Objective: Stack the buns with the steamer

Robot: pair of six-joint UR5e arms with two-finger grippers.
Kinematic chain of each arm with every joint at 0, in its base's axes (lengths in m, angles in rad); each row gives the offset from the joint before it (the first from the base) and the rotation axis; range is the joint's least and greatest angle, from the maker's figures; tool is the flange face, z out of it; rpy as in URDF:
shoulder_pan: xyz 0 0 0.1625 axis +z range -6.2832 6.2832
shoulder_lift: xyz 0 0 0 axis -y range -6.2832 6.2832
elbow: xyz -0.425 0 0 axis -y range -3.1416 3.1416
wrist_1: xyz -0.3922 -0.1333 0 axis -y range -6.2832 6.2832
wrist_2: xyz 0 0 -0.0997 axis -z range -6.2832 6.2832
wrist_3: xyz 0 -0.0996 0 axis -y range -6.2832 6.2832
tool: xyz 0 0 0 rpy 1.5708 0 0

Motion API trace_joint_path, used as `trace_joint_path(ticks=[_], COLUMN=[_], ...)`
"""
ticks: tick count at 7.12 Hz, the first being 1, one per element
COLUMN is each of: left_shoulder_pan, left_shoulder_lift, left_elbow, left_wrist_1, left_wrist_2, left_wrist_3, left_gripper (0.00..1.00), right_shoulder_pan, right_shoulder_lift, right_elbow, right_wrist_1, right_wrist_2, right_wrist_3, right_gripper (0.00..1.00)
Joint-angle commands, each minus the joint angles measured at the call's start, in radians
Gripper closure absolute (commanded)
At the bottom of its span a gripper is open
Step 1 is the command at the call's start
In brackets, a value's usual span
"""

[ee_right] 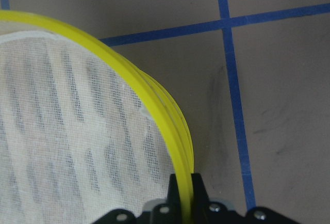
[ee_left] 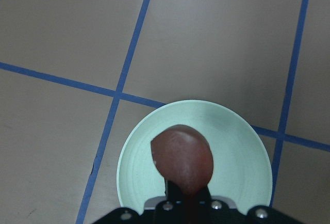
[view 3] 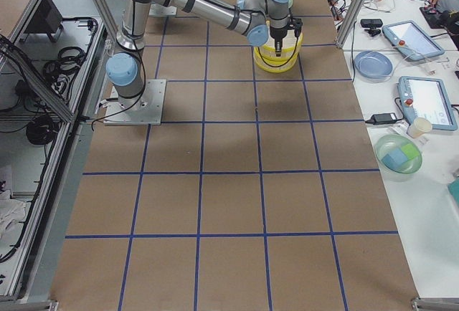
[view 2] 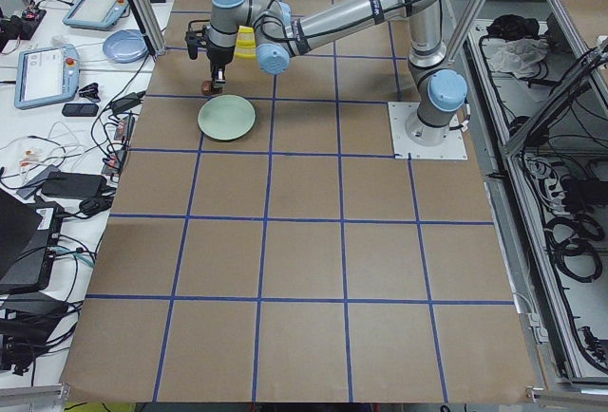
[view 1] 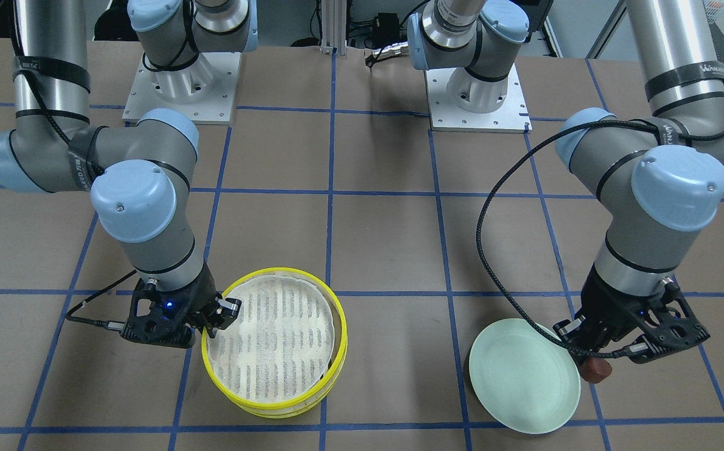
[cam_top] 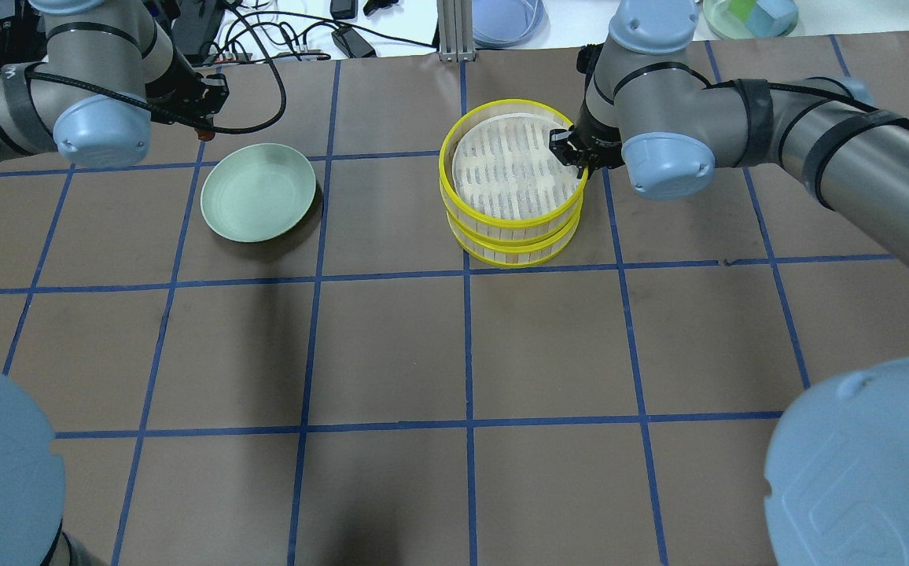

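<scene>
Right gripper (view 1: 223,315) grips the yellow rim of the stacked steamer (view 1: 336,326). Left gripper (view 1: 592,362) holds the reddish-brown bun (view 1: 596,371) at the edge of the green plate (view 1: 512,382).

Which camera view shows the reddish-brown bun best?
Left wrist view: the reddish-brown bun fills its centre, clamped in the left gripper. The front-facing view shows it small by the green plate; overhead, left and right views, a speck; the right wrist view, nothing.
</scene>
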Motion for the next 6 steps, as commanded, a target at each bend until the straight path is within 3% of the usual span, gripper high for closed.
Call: trace_joint_path(ticks=[1, 4, 6], left_shoulder_pan=[0.001, 0.001, 0.001], left_shoulder_lift=[0.004, 0.0, -0.006], left_elbow=[0.0, 0.001, 0.001], left_wrist_1=[-0.001, 0.001, 0.001], left_wrist_2=[-0.002, -0.009, -0.009], left_wrist_3=[0.001, 0.002, 0.002], left_gripper=[1.0, 1.0, 1.0], right_shoulder_pan=[-0.004, -0.005, -0.005], right_shoulder_lift=[0.008, 0.008, 0.007], right_elbow=[-0.001, -0.001, 0.0], right_wrist_1=[-0.001, -0.001, 0.006], right_wrist_2=[0.0, -0.002, 0.0], right_wrist_3=[0.0, 0.0, 0.011], right_gripper=[1.0, 1.0, 0.83])
